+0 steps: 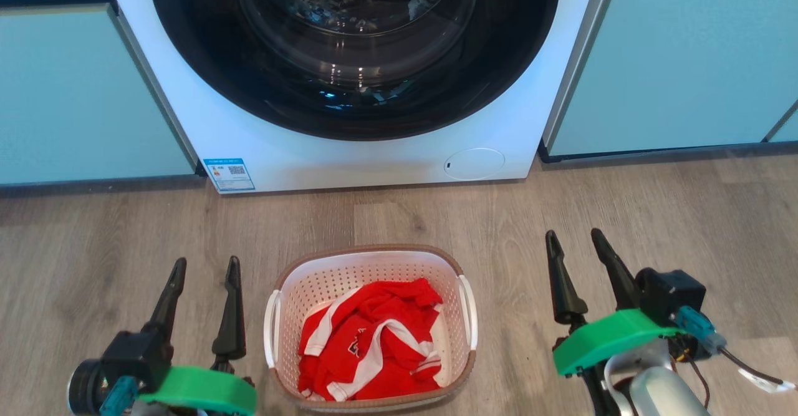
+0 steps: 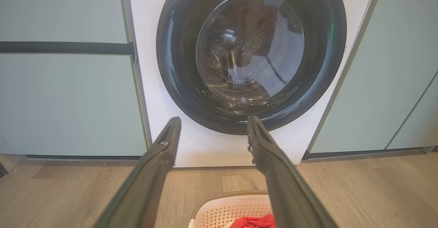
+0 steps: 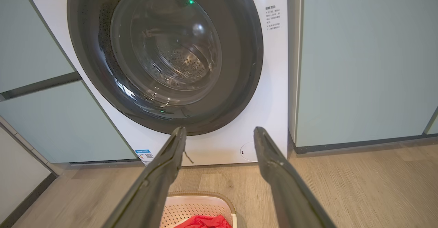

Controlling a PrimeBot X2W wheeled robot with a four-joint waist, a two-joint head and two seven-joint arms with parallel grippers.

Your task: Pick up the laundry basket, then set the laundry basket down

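Head view: one laundry basket [image 1: 349,271], one washing machine [image 1: 349,161].

Bare wood floor [image 1: 511,216] lies open on both sides of the laundry basket [image 1: 349,274] and beyond it, up to the washing machine [image 1: 349,163] front; a red garment [image 1: 374,341] covers the basket's bottom.

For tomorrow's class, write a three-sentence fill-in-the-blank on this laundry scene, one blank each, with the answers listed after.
The laundry basket holds a crumpled garment that is white and ____.
The basket stands on the wooden ____, before the washing machine.
The left gripper and right gripper flank the basket, each ____ and holding nothing.
Missing words: red; floor; open.
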